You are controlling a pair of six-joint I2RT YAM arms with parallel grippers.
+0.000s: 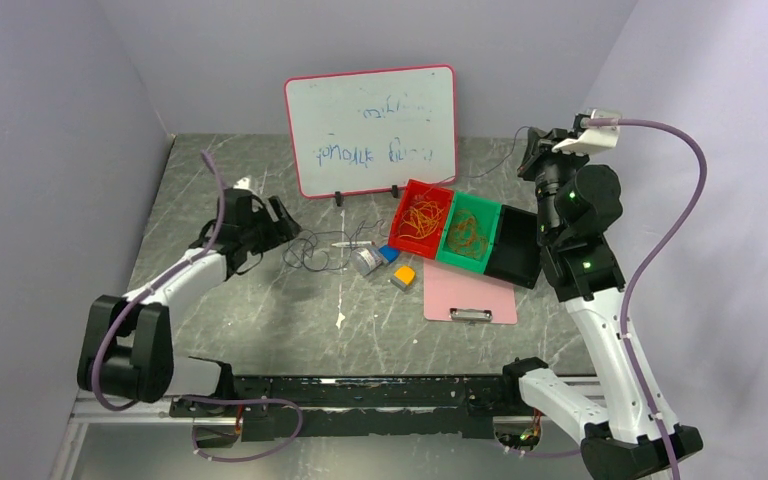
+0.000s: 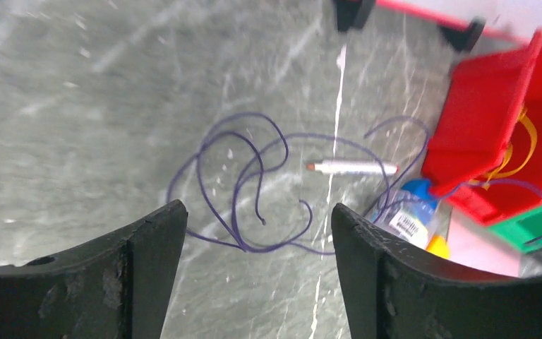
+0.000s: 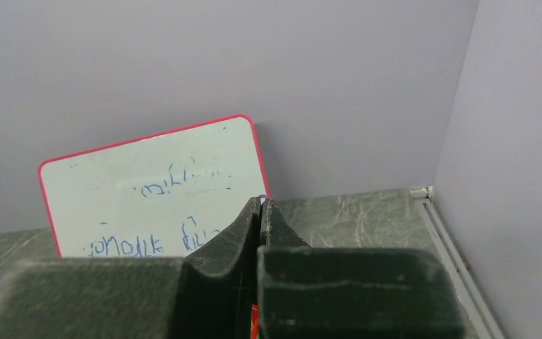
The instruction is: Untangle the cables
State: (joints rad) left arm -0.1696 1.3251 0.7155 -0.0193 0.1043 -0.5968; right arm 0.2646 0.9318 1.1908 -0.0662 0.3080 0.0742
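A dark purple cable lies in loose loops on the table left of the bins. In the left wrist view these purple loops sit just beyond my left gripper, which is open with nothing between its fingers. Seen from above, the left gripper hovers just left of the loops. My right gripper is raised at the back right and shut on a strand of purple cable that slants down toward the bins. A bit of it peeks out at the right gripper's tips. Orange cables fill the red bin, and orange-yellow cables the green bin.
Red bin, green bin and black bin stand in a row. A marker, small blue-capped bottle and orange block lie beside them. A pink clipboard is in front, a whiteboard behind.
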